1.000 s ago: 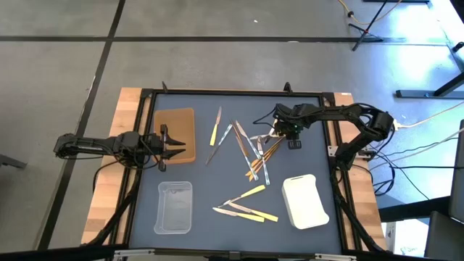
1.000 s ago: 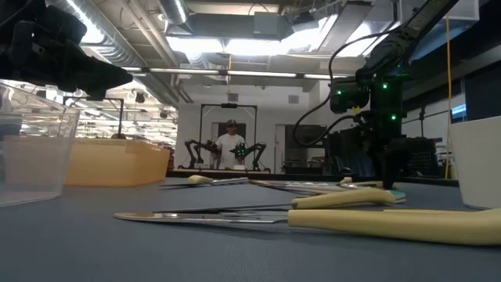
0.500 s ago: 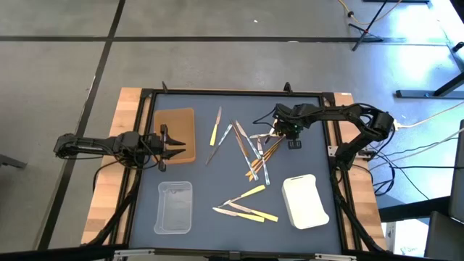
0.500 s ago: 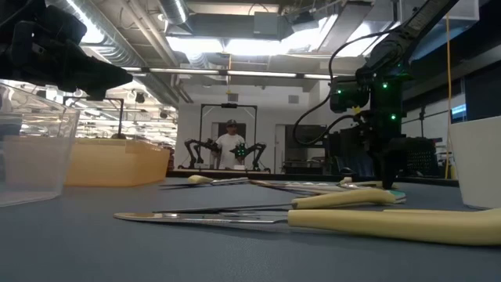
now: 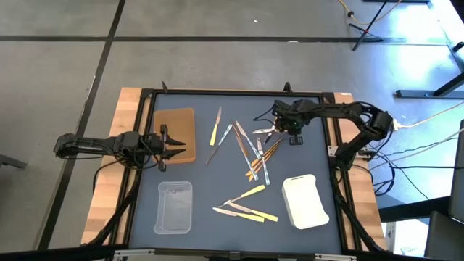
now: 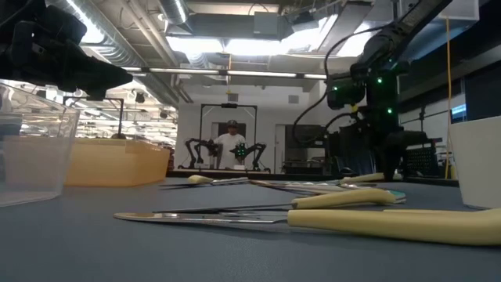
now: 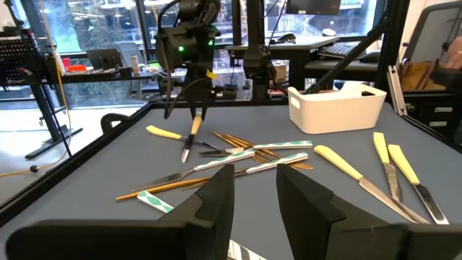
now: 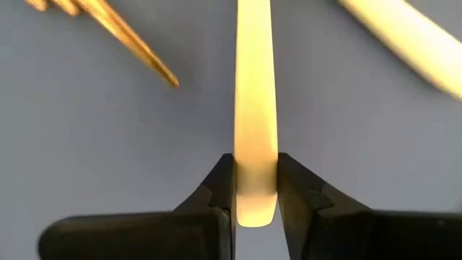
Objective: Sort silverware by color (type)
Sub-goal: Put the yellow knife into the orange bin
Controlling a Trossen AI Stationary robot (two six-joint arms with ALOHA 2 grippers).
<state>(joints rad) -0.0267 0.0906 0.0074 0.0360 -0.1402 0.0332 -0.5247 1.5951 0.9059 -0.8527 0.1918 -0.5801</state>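
Pale yellow plastic utensil (image 8: pixel 255 108): pinched by its handle end between the fingers of my right hand (image 8: pixel 255 189), lifted above the grey tabletop (image 5: pixel 188 163) near the scattered silverware pile (image 5: pixel 250 148).

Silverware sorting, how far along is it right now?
Barely begun: no utensil shows in the brown tray, clear tray or white tray. In hand: the right gripper is shut on a pale yellow utensil, lifted off the mat. Left: the scattered silverware. The left gripper waits by the brown tray.
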